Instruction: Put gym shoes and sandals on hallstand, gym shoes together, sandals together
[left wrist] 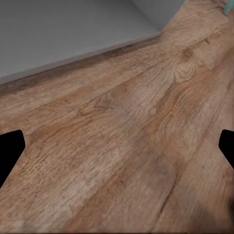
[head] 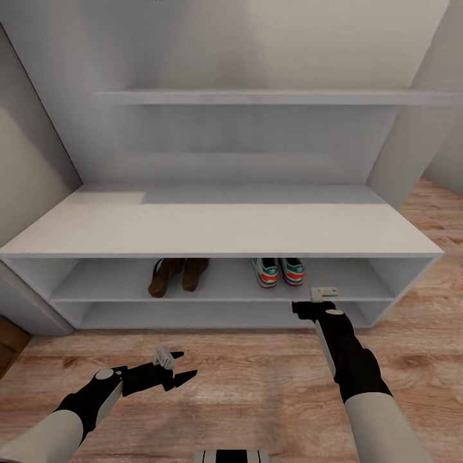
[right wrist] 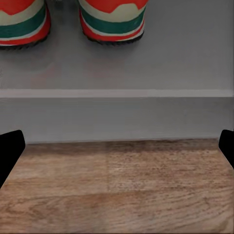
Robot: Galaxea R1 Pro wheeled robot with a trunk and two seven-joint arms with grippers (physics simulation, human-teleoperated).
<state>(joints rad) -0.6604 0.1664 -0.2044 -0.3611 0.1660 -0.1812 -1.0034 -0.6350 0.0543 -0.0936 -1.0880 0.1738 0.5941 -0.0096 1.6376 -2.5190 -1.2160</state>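
Note:
The white hallstand (head: 218, 225) stands against the wall ahead of me. On its upper shelf tier the two brown sandals (head: 172, 274) lie side by side at the left. The two gym shoes (head: 278, 271) stand side by side at the right, heels toward me. In the right wrist view both gym shoe heels (right wrist: 112, 22) rest on the shelf (right wrist: 146, 63) above the corridor floor (right wrist: 117, 190). My right gripper (head: 315, 299) hovers open and empty just in front of the shoes. My left gripper (head: 182, 365) is open and empty over the floor (left wrist: 117, 146).
A thin floating wall shelf (head: 276, 97) hangs above the hallstand. Grey walls close in at the left and right. The hallstand's flat top and bottom tier (head: 218, 315) hold nothing. Wood floor stretches in front and off to the right (head: 437, 212).

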